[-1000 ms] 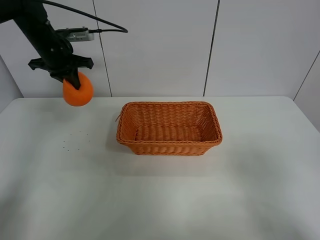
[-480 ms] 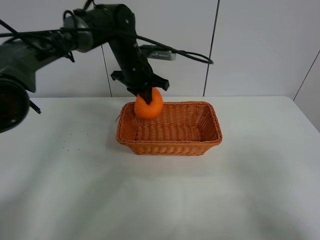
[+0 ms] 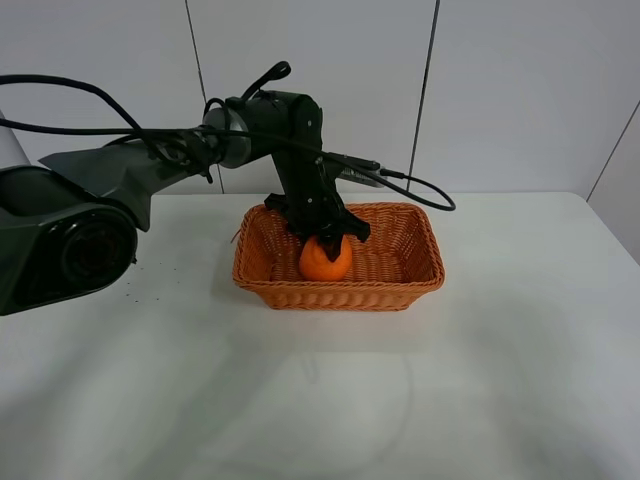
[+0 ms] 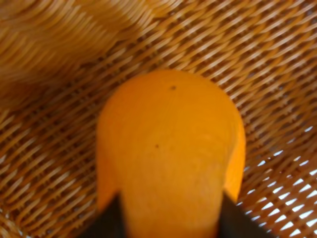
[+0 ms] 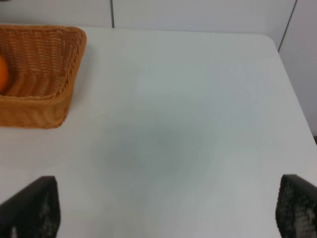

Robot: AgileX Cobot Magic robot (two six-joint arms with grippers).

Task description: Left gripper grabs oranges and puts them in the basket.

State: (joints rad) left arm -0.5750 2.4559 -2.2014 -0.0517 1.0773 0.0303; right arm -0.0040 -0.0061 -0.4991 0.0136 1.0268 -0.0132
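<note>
The orange (image 3: 325,260) is inside the wicker basket (image 3: 420,262), low over its woven floor, left of centre. My left gripper (image 3: 325,243) reaches down into the basket from the left and is shut on the orange from above. In the left wrist view the orange (image 4: 171,148) fills the frame between the two dark fingertips (image 4: 110,223), with the basket weave (image 4: 59,124) close behind it. In the right wrist view the basket's corner (image 5: 59,94) and a sliver of the orange (image 5: 2,74) show. My right gripper (image 5: 163,208) is open over bare table.
The white table (image 3: 500,380) stretches around the basket. A white panelled wall (image 3: 500,90) stands behind. The left arm's black cable (image 3: 420,195) loops over the basket's far rim. Small dark specks (image 3: 150,280) lie on the table at the left.
My left gripper carried the orange from high at the far left, rightwards over the basket's left rim, then down into the basket.
</note>
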